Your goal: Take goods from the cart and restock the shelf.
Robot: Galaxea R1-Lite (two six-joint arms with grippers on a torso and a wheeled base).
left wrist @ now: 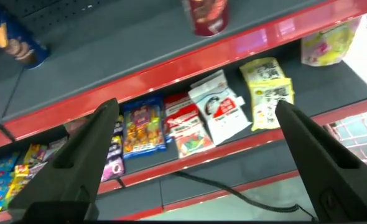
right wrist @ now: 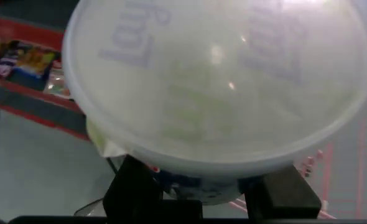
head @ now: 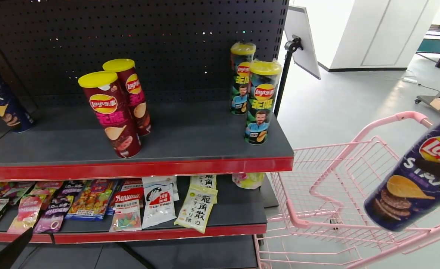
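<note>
Materials and surface finishes, item by item

Smooth, matt dark grey shelf board point(head: 190, 130) with glossy red edge strip point(head: 137, 168); matt black perforated back panel point(head: 167, 37); maroon cans point(head: 109, 114) in glossy printed wrap under smooth yellow plastic lids point(head: 97, 79); dark blue can point(head: 414, 175) in glossy wrap with translucent plastic lid point(right wrist: 221, 81); snack packets point(head: 159, 203) in shiny film; cart point(head: 402, 116) of pink coated wire; floor point(head: 346, 101) smooth grey with a faint sheen.

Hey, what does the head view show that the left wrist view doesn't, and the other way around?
Head only: the right gripper holding a blue can above the cart, and two green cans on the top shelf. Left wrist only: the left gripper with both fingers spread wide. Shared: a red can, the snack bags below, and the other blue can far left.
</note>
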